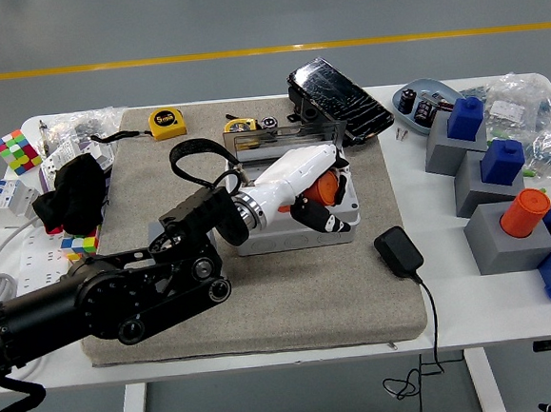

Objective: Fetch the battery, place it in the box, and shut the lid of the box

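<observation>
Fingers: the white and black fingers (pixel 326 219) of the left hand (pixel 305 186) are curling around the orange battery (pixel 327 189), holding it.
Battery: it is showing as an orange cylinder between the fingers and the palm, sitting over the right part of the grey box (pixel 296 225), at the box's opening; whether it is touching the box's inside cannot be told.
Left arm: the black arm (pixel 120 296) is reaching in from the lower left and lying across the grey mat (pixel 283 301), covering the left part of the box.
Lid: the clear lid (pixel 285 138) is standing open, tilting back at the box's far edge.
Around the box: a black adapter (pixel 399 252) is lying on the mat just to the right of the box, and a yellow tape measure (pixel 167 123) is resting near the mat's far left corner.
Right side of the table: another orange cylinder (pixel 525 212) is sitting in a grey block (pixel 507 242), well apart from the box.
</observation>
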